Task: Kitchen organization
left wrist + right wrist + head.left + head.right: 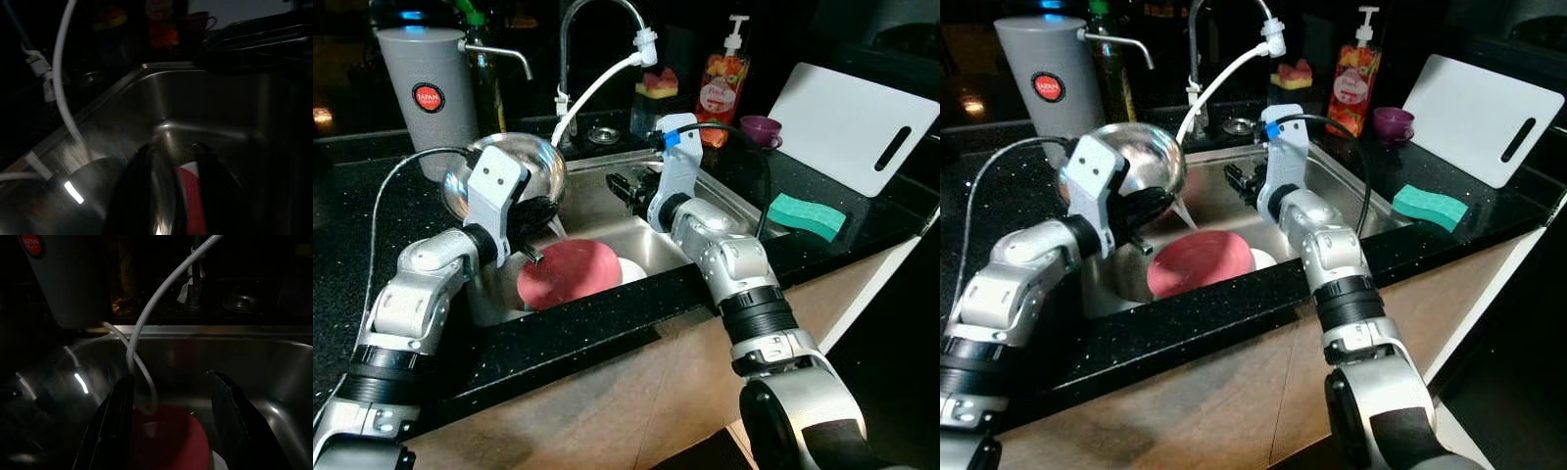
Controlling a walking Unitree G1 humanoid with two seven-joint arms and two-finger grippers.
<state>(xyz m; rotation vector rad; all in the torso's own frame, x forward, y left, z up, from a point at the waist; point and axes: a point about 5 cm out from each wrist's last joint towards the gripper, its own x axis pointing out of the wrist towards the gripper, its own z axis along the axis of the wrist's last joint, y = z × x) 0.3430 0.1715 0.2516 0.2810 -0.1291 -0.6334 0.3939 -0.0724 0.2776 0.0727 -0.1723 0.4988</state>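
- Left eye view: left gripper (536,233) holds a steel bowl (509,174) by its rim, tilted on edge over the left end of the sink (724,201). Left wrist view puts the rim between the two black fingers, so the jaws are closed on the bowl.
- Right gripper (625,188) hangs over the middle of the basin. Right wrist view shows its jaws spread wide with nothing between them.
- Step in hand, as I judge it: lifting the bowl out of the sink, or draining it, for putting away. The bowl is off the basin floor and not resting on anything.
- Next move likely calls for a steady wrist. The bowl is polished and probably slick, and a rim pinch could let it swing or slip. It also needs to pass the white hose (597,88), which runs from the tap (597,29) down beside the bowl.
- In the basin: a red plate (570,273), matte, round and domed, lying upside down over something white (631,269) that I cannot identify.
- The sink is brushed steel with soft reflections. The tabletop (607,323) is glossy black stone with speckles.
- To the right, on the tabletop: a green sponge (806,215), soft-looking and rectangular, and a white cutting board (847,122), flat, with a slot handle, propped at a slant.
- Behind the sink: a grey ribbed container (429,93) with a red label, a soap pump bottle (722,88) and a small purple cup (761,129).
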